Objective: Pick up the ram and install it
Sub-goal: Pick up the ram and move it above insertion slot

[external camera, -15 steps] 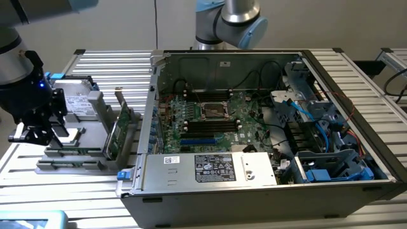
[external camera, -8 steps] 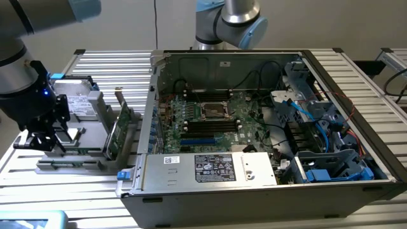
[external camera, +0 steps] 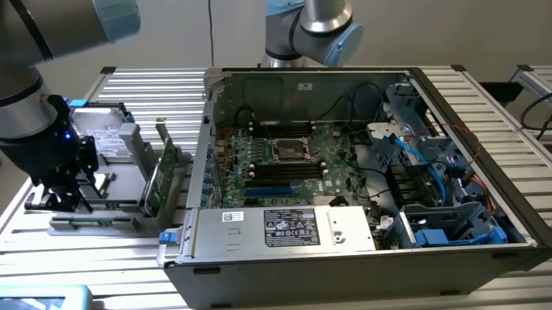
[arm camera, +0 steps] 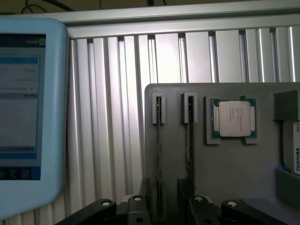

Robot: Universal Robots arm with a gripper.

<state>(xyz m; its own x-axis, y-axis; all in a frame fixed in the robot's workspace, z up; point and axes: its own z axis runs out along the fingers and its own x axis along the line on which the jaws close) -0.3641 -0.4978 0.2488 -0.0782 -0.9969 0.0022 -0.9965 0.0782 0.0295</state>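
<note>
The ram (arm camera: 159,140), a long thin green circuit-board stick, stands on edge in a slot of the flat grey plastic holder (arm camera: 234,178) on the slatted aluminium table (arm camera: 117,117), at the lower left of the exterior view, likely so its upper edge stays free for gripping. The black gripper (arm camera: 164,204) hangs over it, jaws apart on either side, seemingly lined up to pinch its thin faces

Gripper (external camera: 59,203): low at the exterior view's left, over the grey holder (external camera: 95,225)
Expansion card (external camera: 160,174): upright, in the holder's right side
Computer case (external camera: 328,97): open, motherboard (external camera: 293,169) exposed
Hard drive (external camera: 102,139): far of gripper
</note>
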